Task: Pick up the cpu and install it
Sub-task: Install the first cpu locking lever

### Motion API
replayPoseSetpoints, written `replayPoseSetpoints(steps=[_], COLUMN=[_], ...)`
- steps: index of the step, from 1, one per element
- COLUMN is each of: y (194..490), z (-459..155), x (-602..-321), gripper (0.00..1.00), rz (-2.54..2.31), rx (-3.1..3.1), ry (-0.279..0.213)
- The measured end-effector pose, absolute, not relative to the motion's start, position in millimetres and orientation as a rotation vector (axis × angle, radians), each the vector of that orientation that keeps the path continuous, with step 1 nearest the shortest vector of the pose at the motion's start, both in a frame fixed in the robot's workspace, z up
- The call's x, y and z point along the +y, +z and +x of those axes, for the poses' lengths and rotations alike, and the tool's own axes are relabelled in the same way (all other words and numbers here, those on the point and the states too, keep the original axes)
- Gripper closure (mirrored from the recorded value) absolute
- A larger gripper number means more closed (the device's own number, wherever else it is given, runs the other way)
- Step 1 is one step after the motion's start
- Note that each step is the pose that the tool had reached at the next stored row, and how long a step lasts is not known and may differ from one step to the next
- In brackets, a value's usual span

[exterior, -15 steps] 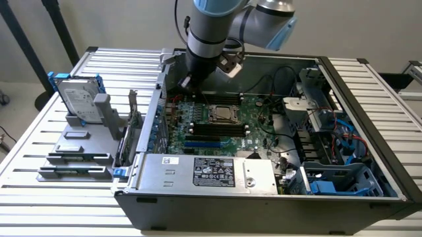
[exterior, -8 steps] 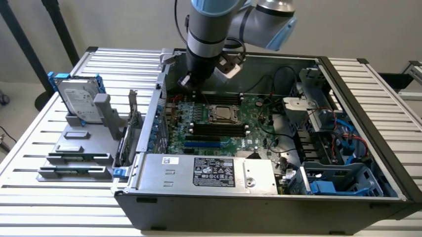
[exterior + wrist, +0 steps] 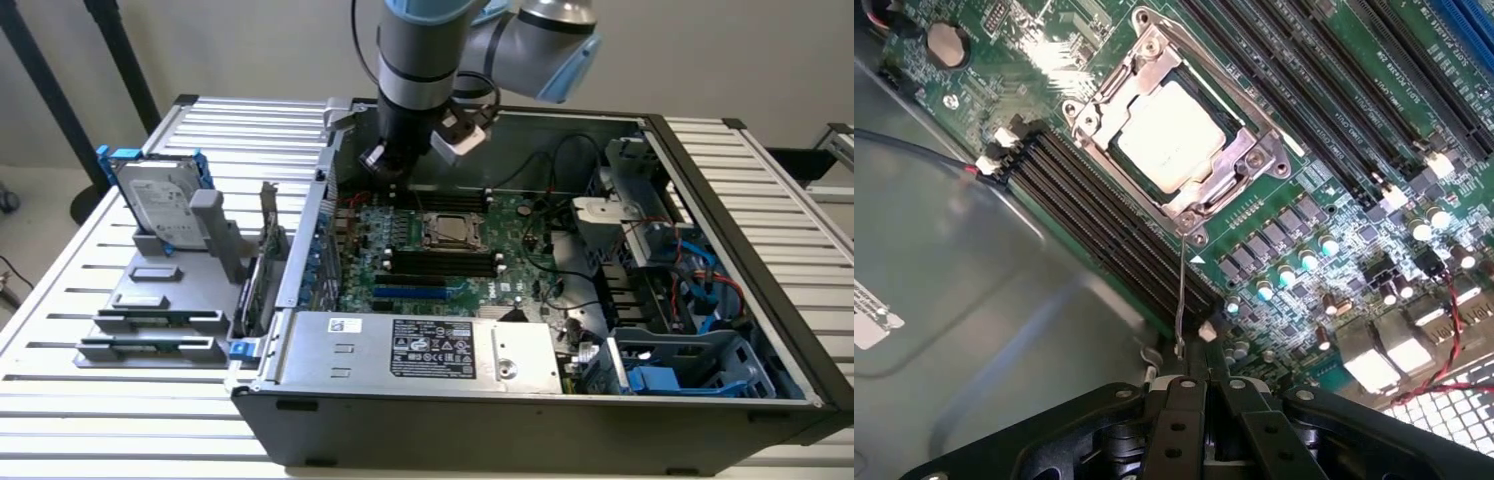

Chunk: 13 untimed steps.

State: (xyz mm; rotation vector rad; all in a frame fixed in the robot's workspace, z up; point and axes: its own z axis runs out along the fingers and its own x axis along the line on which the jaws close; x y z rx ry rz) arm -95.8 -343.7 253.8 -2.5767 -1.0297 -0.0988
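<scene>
The cpu (image 3: 1169,135), a small square chip with a silvery top, lies flat in the motherboard socket under its metal retention frame (image 3: 1249,165). In the exterior view the cpu (image 3: 447,228) sits in the middle of the green board inside the open computer case. My gripper (image 3: 383,163) hangs above the board near the case's back wall, towards the exterior view's left of the socket and apart from the chip. In the wrist view the gripper (image 3: 1199,388) has its fingers shut together with nothing between them. A thin wire lever (image 3: 1182,290) runs from the socket towards the fingers.
A hard drive in a blue bracket (image 3: 160,205) and grey memory sticks (image 3: 154,322) stand on a holder outside the case at the exterior view's left. The power supply (image 3: 414,345) fills the case's front. A drive cage with blue parts (image 3: 681,365) and cables are at the right. Black memory slots (image 3: 1104,225) flank the socket.
</scene>
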Motion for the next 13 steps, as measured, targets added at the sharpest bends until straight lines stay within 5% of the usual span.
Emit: replayPoseSetpoints(steps=[13], y=[256.2], z=[-89.5], x=[-343.9], gripper=[0.89], rz=[-2.583], rx=[-0.981], ry=[-0.114])
